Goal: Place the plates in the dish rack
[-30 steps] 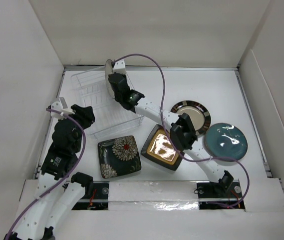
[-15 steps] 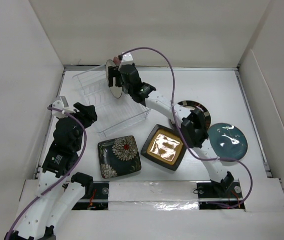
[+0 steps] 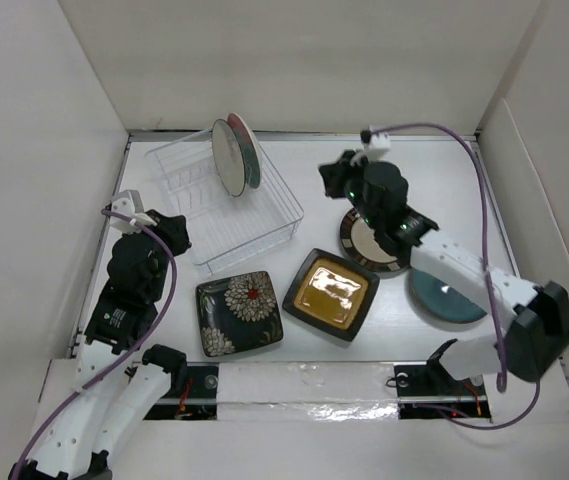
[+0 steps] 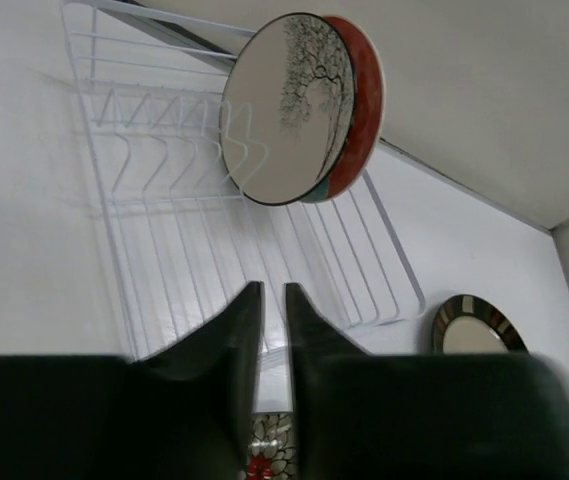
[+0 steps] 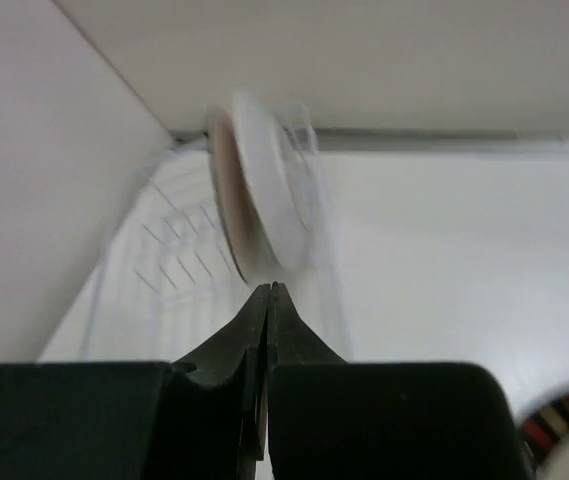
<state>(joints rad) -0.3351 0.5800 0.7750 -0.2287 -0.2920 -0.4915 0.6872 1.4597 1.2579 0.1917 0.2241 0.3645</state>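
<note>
Upright, two plates point(image 3: 235, 155) in rack point(image 3: 222, 203).

Plain teal plate point(image 3: 444, 300) — half under right arm point(image 3: 464, 265).

Dish rack point(image 3: 226, 205): white wire, open sides, far-left of table. Two round plates stand on edge in it, facing the same way at far end: cream w/ tree branches point(image 4: 289, 110) and a red-faced one point(image 4: 358, 95) touching behind it. Flat on table: dark floral square point(image 3: 239, 312) near my left arm, amber-centred square point(image 3: 330, 293) just beside it, striped-rim round point(image 3: 372, 245) partly under my right arm, teal round point(image 3: 447, 300) mostly hidden by same arm.
</note>
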